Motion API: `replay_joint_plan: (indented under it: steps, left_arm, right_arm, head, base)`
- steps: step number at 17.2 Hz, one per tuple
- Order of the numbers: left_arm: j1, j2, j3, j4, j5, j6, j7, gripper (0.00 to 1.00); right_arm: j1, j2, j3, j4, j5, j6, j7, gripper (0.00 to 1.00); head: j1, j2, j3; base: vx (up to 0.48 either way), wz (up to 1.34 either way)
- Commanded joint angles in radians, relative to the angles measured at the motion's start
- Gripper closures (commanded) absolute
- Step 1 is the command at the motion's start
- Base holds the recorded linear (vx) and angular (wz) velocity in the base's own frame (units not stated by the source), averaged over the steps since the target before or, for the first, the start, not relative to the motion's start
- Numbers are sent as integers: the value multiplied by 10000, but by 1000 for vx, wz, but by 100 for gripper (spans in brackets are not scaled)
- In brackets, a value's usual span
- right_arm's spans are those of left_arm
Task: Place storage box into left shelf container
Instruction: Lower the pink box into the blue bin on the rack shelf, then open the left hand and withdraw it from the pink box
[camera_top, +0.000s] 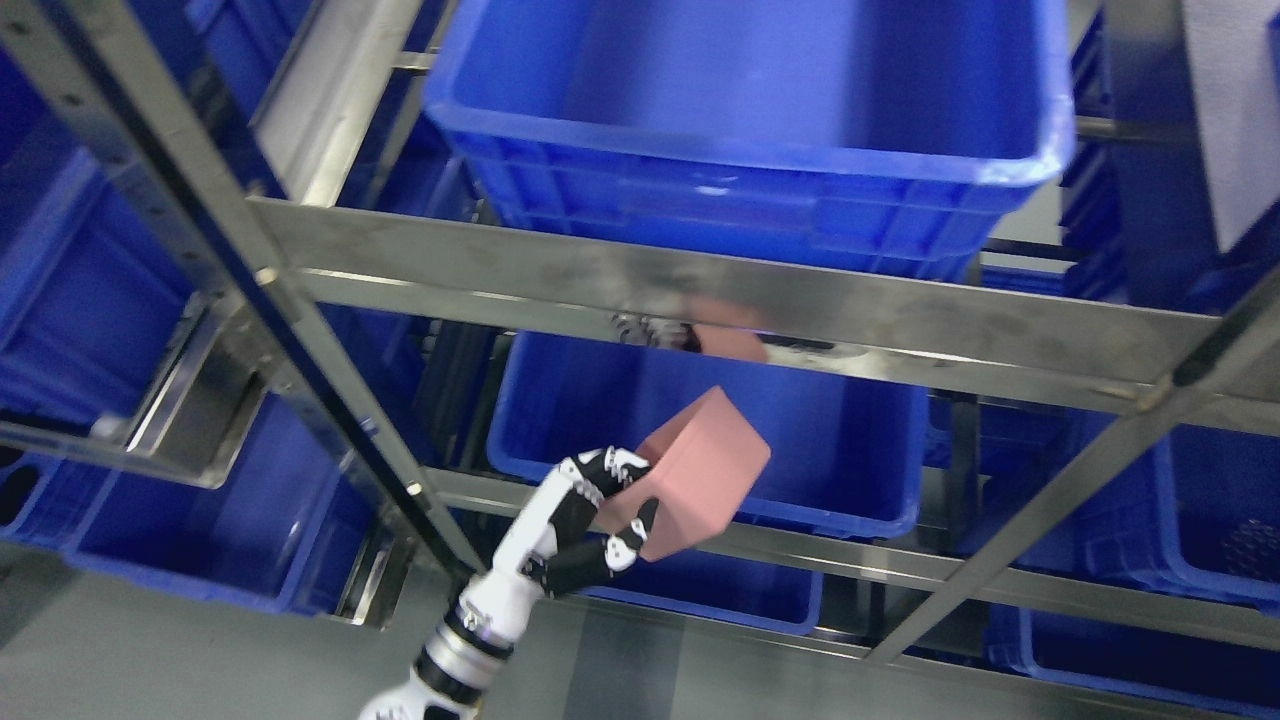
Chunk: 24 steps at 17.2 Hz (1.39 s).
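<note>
**Left hand holds the pink box at the mouth of a shelf bin**

The left hand (590, 520) rises from the bottom edge, left of the middle, on a white and black arm. Its fingers (612, 467) are wrapped around the left side of a pink storage box (700, 475), with the thumb pressed against the box's lower edge, so the hand is gripping the box. The box is tilted, one corner pointing up and to the right.

The box hangs in front of the near rim of a blue container (830, 450) on the middle level of a metal shelf (640, 285). It overlaps that rim in the picture; whether it touches the rim cannot be told. A faint pink reflection of the box and the fingers shows on the shiny horizontal rail just above.

A larger blue bin (750, 110) sits on the level above, filling the top middle of the view. More blue bins stand on the far left (90, 290), at the lower left (220, 530) and at the lower right (1210, 520), behind slanted steel posts. Another bin (720, 595) lies on the level below the held box. Grey floor (150, 650) shows along the bottom left.
</note>
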<state>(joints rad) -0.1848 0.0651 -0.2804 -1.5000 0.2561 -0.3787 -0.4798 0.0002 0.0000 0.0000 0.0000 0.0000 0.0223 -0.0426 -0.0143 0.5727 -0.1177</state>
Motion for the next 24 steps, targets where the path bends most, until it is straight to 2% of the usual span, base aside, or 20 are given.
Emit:
replay_joint_plan:
  steps: [1,5,8,10,11,14,18,19,21,24]
  left_arm:
    - [-2872,729,595,2525,-1482,520,-247,92]
    - [-3414,500,504,3492,-3918,520,-1076,92]
    - [-3444,-326,594,4764,-5913,138,-1108,91]
    - [-3536,-477,611,5105,-6394,-246,-1093,88]
    - [-3537,-477,611,5091,-6395,-247,-1077,82]
    - [-3766,-477,611,5075,-6396,-247,-1016,45]
    - [-3737,-477,1208,4374,-5847,-278,-925,12]
    - [-3614,-477,1209,4051,-5084,-278,-681,8]
    - [-2942,-477,1148,2813,-2939,-110,496,6]
    - [-1455,-477,812,527,-2101,259,2658,1]
  right_arm:
    - [90,-174,-46,-175,15,-8,-3,0]
    - [90,-174,-46,-175,15,-8,-3,0]
    - [90,-174,-46,-175,15,-8,-3,0]
    - [90,-174,-46,-175,15,-8,-3,0]
    - [90,-174,-46,-175,15,-8,-3,0]
    - [90,-174,-46,-175,15,-8,-3,0]
    - [90,-174,-46,-175,15,-8,-3,0]
    - [90,-174,-46,-175,15,-8,-3,0]
    - [90,-174,-46,-175,15,-8,-3,0]
    - [90,-174,-46,-175,15,-8,-3,0]
  head:
    - [0,0,0]
    - [0,0,0]
    - [0,0,0]
    - [0,0,0]
    - [0,0,0]
    - [0,0,0]
    - [0,0,0]
    - [0,0,0]
    - [0,0,0]
    - [0,0,0]
  base:
    - [70,-341]
    - [52,-266]
    - [24,-118]
    - [4,-18]
    - [-1,19]
    - [-8,23]
    - [-2,4]
    - [0,0]
    - [0,0]
    - [0,0]
